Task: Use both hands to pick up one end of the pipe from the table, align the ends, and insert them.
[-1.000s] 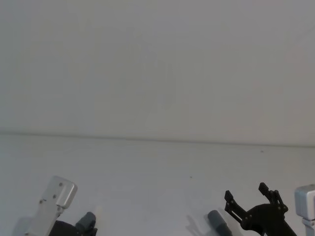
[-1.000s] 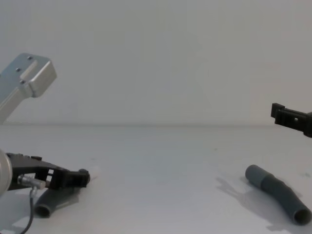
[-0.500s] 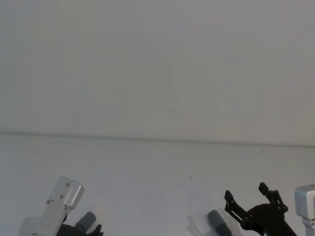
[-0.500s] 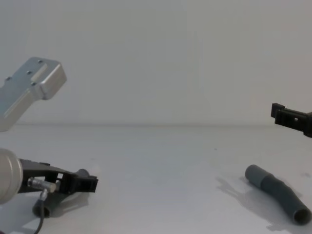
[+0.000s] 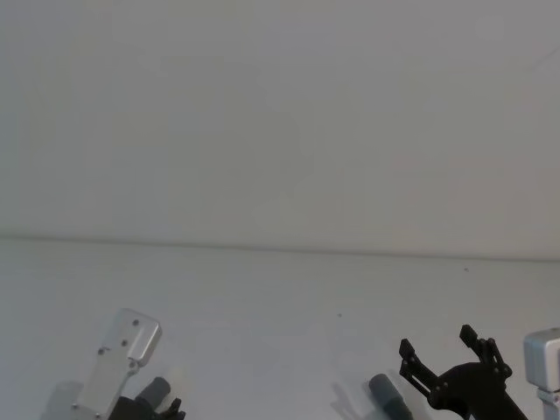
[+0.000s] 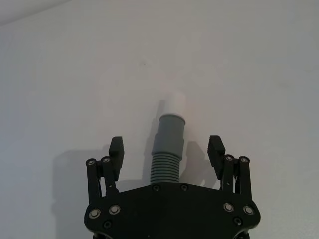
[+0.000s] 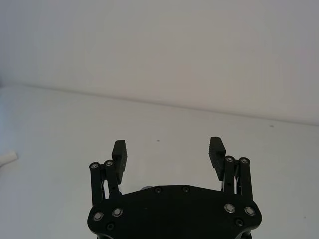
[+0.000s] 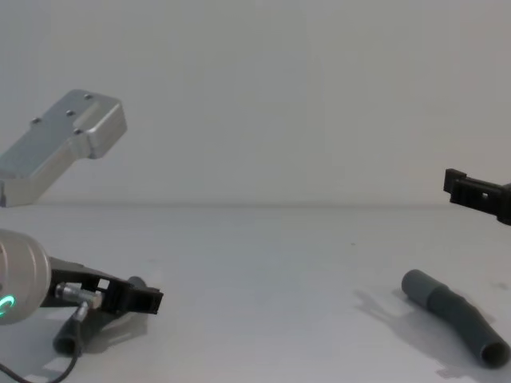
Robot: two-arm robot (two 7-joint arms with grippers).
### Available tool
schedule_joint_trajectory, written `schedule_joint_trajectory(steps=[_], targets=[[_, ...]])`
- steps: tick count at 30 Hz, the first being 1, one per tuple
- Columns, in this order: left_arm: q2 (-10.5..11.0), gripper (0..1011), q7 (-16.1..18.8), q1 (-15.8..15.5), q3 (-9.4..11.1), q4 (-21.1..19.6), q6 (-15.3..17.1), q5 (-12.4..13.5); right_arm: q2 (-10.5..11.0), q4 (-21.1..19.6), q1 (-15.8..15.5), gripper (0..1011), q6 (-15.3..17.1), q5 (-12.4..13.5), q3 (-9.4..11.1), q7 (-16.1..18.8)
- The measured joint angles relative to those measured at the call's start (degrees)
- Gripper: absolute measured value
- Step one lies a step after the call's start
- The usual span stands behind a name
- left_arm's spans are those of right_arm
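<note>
One pipe piece [image 6: 168, 144] lies on the white table [image 8: 255, 263], its grey cuff and white tip [image 6: 175, 102] pointing away from my left gripper [image 6: 166, 147]. That gripper is open and low over the table, a jaw on each side of the corrugated part, not closed on it. From the chest it shows at the lower left [image 8: 145, 300], with the hose's open end [image 8: 67, 341] behind it. The other pipe piece [image 8: 455, 316] lies at the right with its plain grey cuff [image 5: 385, 392] toward the middle. My right gripper [image 7: 168, 147] hangs open above it [image 5: 437, 343], holding nothing.
The left arm's silver link [image 8: 72, 140] rises over the left side. A white wall [image 5: 280, 114] stands behind the table's far edge. Bare table surface lies between the two hose pieces.
My left gripper has shifted slightly to the right over the left hose piece, and its silver link has swung up and to the right. The right arm and both hose pieces have stayed put.
</note>
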Motion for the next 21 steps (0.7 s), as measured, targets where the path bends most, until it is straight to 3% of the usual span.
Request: schedule_joint_trajectory(steps=[21], targets=[[-3.7,1001,1.7,1.8,-2.5,0.9,0.3,-0.5,0.0,0.0,0.0,1001,0.0,0.0,0.0,0.0]])
